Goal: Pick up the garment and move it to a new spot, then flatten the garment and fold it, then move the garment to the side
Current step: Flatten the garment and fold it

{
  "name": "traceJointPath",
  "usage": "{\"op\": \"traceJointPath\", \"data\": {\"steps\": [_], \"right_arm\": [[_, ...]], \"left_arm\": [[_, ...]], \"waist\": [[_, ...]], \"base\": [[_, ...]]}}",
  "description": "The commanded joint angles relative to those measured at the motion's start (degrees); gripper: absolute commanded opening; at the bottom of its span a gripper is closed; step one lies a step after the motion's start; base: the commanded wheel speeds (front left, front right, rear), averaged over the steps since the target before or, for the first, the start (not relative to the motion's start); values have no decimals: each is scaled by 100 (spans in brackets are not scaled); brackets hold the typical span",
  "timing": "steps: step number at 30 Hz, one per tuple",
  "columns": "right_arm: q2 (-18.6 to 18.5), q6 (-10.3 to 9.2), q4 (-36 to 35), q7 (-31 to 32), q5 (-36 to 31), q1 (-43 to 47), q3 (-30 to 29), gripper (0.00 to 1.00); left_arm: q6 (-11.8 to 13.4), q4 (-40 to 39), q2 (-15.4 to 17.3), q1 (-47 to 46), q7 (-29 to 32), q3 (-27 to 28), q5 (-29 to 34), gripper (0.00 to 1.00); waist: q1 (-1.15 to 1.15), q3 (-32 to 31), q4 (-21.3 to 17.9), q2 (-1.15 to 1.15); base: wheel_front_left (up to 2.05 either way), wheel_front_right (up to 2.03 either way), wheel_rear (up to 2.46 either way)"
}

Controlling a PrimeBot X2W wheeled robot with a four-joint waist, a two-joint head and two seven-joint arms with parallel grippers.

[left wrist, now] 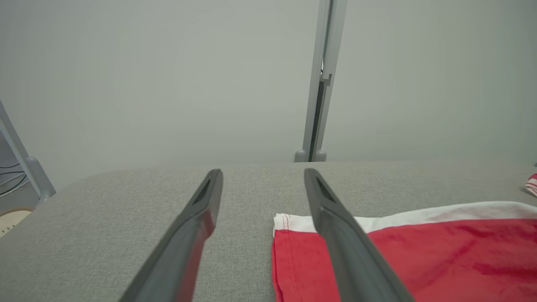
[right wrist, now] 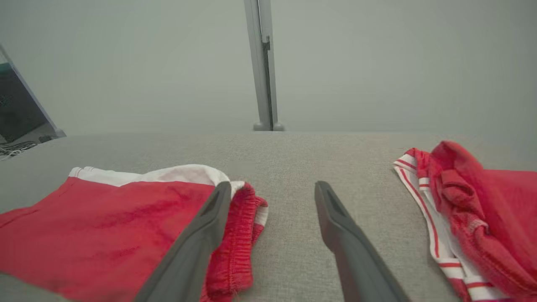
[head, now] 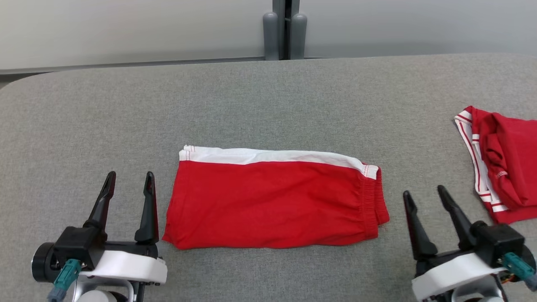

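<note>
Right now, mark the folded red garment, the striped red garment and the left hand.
folded red garment (head: pixel 272 201): head view, middle of the red panel.
striped red garment (head: pixel 509 159): head view, crumpled red middle.
left hand (head: pixel 130 175): head view, midway between its open fingertips.

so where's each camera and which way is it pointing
Head view: on the head, looking forward and down at the table and the folded red shorts; left gripper and right gripper show, both open.
Left wrist view: on the left wrist, along its fingers across the shorts' left end toward the wall.
Right wrist view: on the right wrist, along its fingers, between the shorts and a second red garment.
Shared: both wrist views show the shorts and the upright post.
</note>
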Motion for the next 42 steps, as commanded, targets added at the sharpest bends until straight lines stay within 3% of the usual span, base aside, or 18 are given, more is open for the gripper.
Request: {"op": "traceJointPath", "data": {"steps": [1,7,14,18,21,22,28,38,42], "right_arm": [[16,-3,70,31,13,-99,68,100],[130,-3,844,82,108,-442,597,100],[239,-3,1624,-23,24,-744,214,100],[247,-2,1912,170,218,-878,423,100],[243,-2,2033,263,378,-991,587,17],[229,-2,2055,259,412,-1026,604,0],[87,-5,1939,243,593,-1034,640,0],[-517,-7,1184,407,666,-502,125,0],[-501,-7,752,706,873,-401,150,0]], "left_arm": [[6,-25,-6,-112,0,-1,27,100],[-52,-4,-56,-323,-22,-82,16,100],[-117,56,-114,-537,-89,-149,22,100],[-137,66,-107,-642,-124,-139,33,100],[-158,86,-109,-667,-149,-147,38,100],[-154,91,-107,-690,-155,-147,40,100],[-143,130,-89,-694,-172,-125,41,100],[-99,179,-78,-484,-207,-117,-19,100],[-72,169,-60,-441,-203,-123,-28,100]], "waist": [[0,90,66,0],[0,431,205,0],[0,713,296,0],[0,818,286,0],[0,866,280,0],[0,876,280,0],[0,832,236,0],[0,539,78,0],[0,457,40,0]], "base": [[0,0,0],[0,0,0],[0,0,0],[0,0,0],[0,0,0],[0,0,0],[0,0,0],[0,0,0],[0,0,0]]}}
